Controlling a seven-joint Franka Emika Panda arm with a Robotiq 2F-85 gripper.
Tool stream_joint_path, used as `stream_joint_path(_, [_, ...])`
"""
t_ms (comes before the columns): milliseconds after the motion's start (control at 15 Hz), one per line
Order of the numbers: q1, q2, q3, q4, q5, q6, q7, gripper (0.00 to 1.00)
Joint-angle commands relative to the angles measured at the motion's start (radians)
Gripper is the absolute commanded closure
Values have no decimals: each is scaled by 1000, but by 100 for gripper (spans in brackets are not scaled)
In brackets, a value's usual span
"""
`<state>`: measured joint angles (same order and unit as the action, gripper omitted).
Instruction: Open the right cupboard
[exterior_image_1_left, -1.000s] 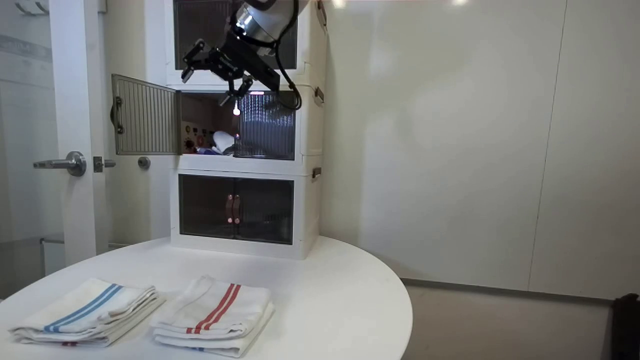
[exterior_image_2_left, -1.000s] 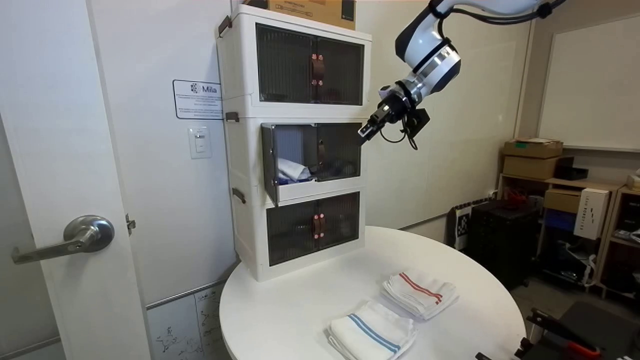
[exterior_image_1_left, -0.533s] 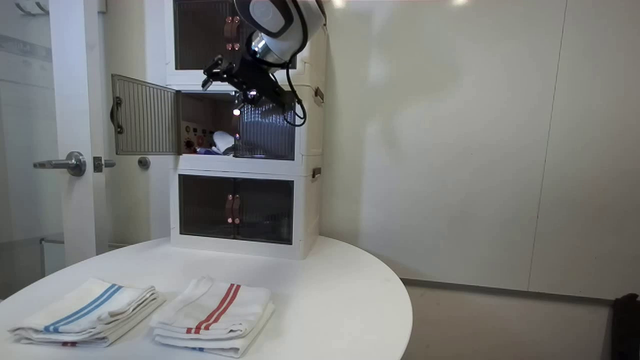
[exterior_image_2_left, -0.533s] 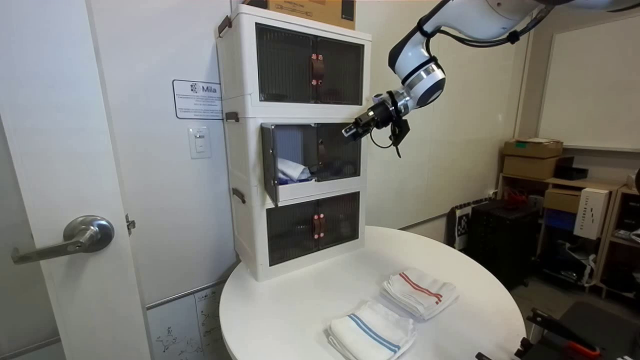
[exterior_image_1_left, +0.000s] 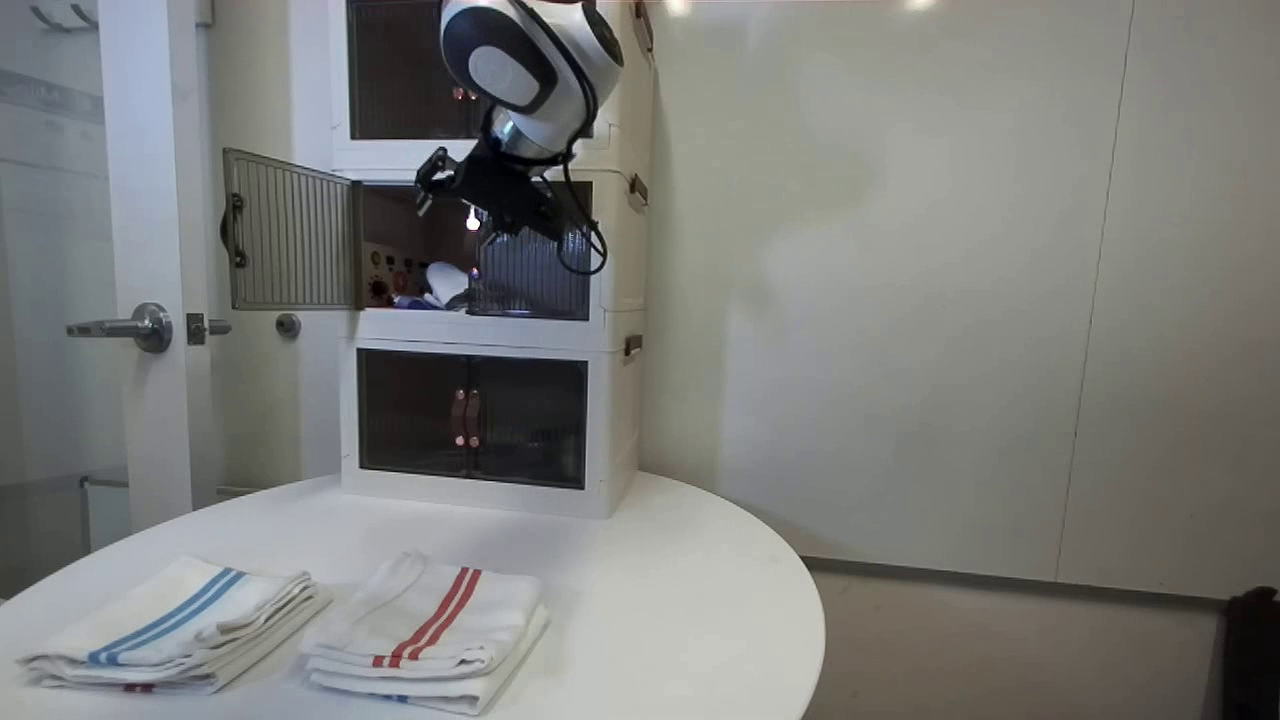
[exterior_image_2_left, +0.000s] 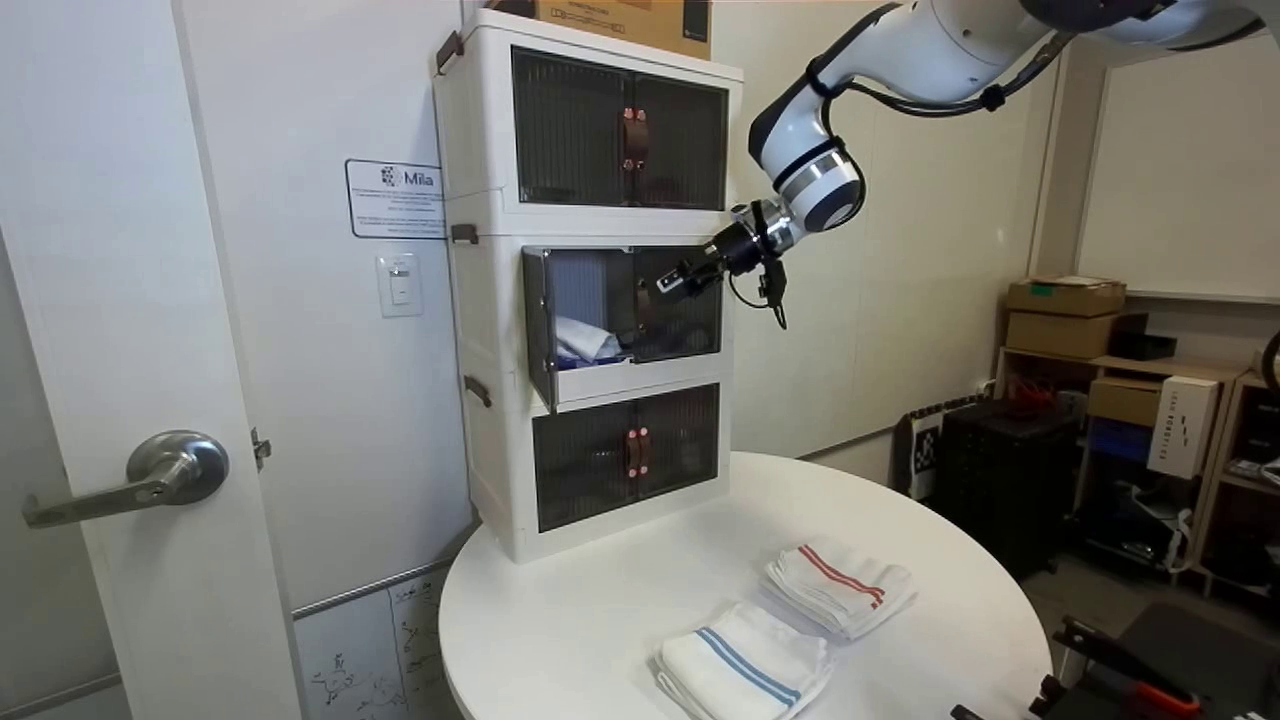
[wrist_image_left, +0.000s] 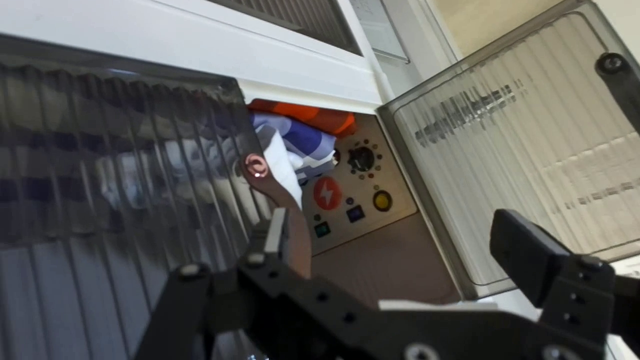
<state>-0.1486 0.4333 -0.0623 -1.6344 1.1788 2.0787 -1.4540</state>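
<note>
The middle unit's closed right door (exterior_image_1_left: 545, 285) is dark ribbed glass; it also shows at the right of the middle unit (exterior_image_2_left: 695, 330) and at left in the wrist view (wrist_image_left: 125, 200). Its brown strap handle (wrist_image_left: 295, 220) is at its inner edge. The left door (exterior_image_1_left: 295, 235) of this unit stands open, also in the wrist view (wrist_image_left: 520, 150). My gripper (exterior_image_1_left: 458, 222) is open and empty in front of the unit, also here (exterior_image_2_left: 680, 284). In the wrist view (wrist_image_left: 395, 232) one finger overlaps the handle; I cannot tell whether it touches.
White, purple and orange soft items (wrist_image_left: 300, 145) lie inside the middle unit. Closed cupboards stand above (exterior_image_2_left: 620, 130) and below (exterior_image_2_left: 625, 460). Blue-striped (exterior_image_1_left: 175, 625) and red-striped (exterior_image_1_left: 430, 630) folded towels lie on the round white table (exterior_image_1_left: 690, 600). A door with a lever (exterior_image_2_left: 125, 490) is beside.
My gripper has moved down and closer to the middle unit, toward the gap between its doors. The doors and towels have not moved.
</note>
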Motion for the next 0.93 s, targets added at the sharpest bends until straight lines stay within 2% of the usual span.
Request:
stream_joint_path(0, [30, 15, 17, 21, 10, 147, 19, 0])
stream_joint_path(267, [40, 26, 43, 21, 4, 221, 17, 0])
stream_joint_path(867, [35, 36, 70, 31, 8, 211, 10, 0])
